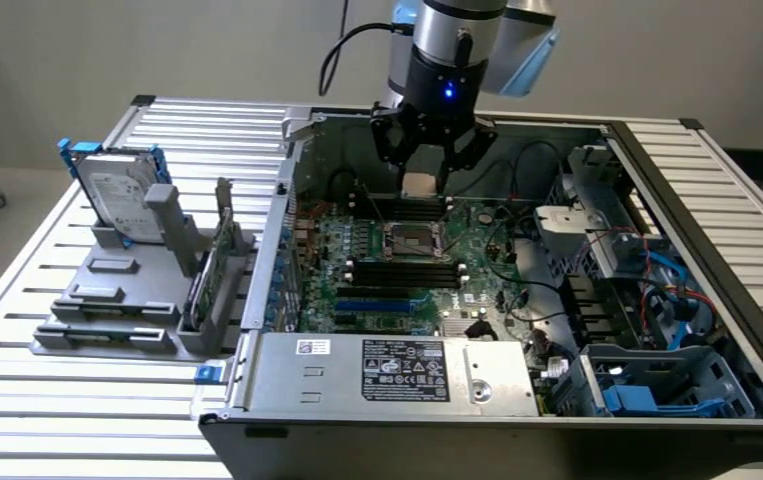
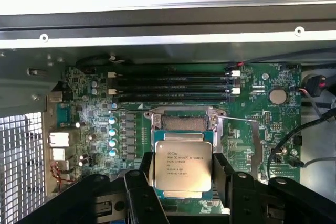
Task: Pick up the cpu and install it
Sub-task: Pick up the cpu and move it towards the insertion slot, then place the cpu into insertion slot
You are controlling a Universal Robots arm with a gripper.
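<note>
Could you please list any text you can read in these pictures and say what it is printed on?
cpu, clamped in the gripper: several printed lines, one with "INTEL XEON E5", the rest too blurred to read.
white label on the silver box: too small to read.
hard drive label: too small to read.
Nothing else is legible.

Tool [image 1: 424, 172] downward, clamped on cpu [image 2: 182, 163]

End effector [image 1: 424, 180] grips what seems the cpu [image 1: 420, 186] above motherboard [image 1: 477, 262].

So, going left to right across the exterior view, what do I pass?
The hard drive → the gripper holding the cpu → the silver metal box → the blue plastic bracket.
</note>
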